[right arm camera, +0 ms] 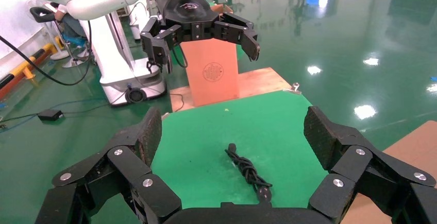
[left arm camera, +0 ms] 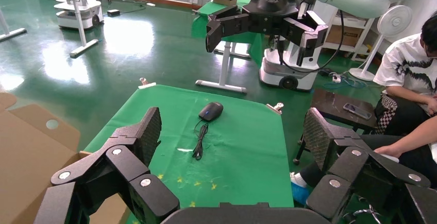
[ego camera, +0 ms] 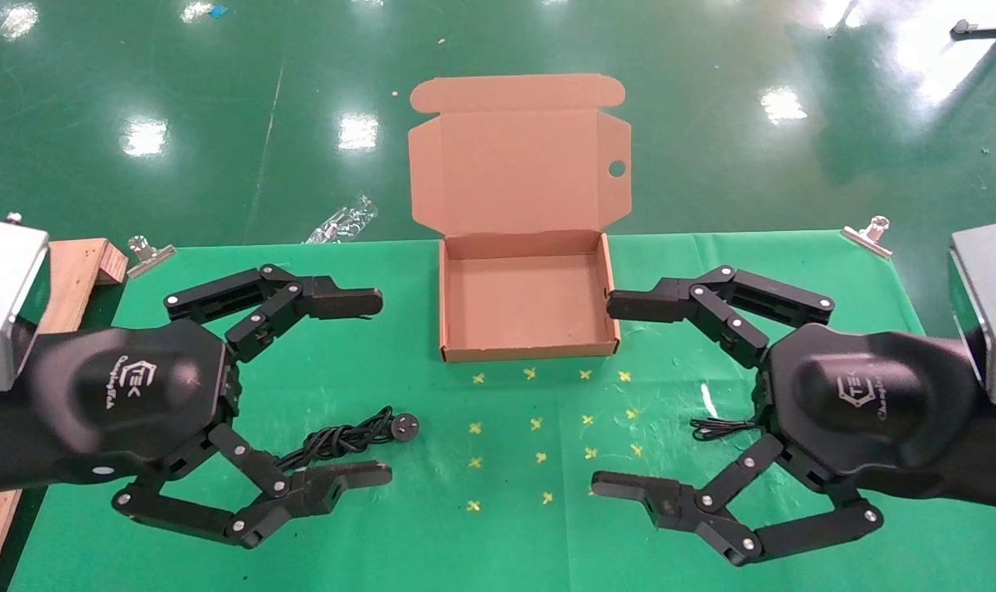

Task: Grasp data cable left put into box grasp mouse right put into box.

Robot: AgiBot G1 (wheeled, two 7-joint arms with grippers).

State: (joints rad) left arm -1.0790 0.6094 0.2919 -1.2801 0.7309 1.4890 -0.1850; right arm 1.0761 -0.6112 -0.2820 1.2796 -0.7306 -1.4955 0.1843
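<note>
The data cable [ego camera: 345,436], a thick black twisted bundle with a round plug, lies on the green cloth left of centre; it also shows in the right wrist view [right arm camera: 247,170]. My left gripper [ego camera: 381,388] hovers over it, open and empty. The black mouse [left arm camera: 211,111] sits on the cloth's right side. In the head view only its thin wire [ego camera: 720,427] shows, beside my right gripper [ego camera: 604,395], which is open and empty. The brown cardboard box [ego camera: 524,353] stands between the grippers at the back, its lid [ego camera: 518,164] raised.
Yellow cross marks [ego camera: 539,427] dot the cloth in front of the box. Metal clips [ego camera: 148,255] [ego camera: 868,234] hold the cloth's far corners. A wooden board [ego camera: 78,263] lies at the left edge. A person [left arm camera: 412,69] sits beyond the table's right side.
</note>
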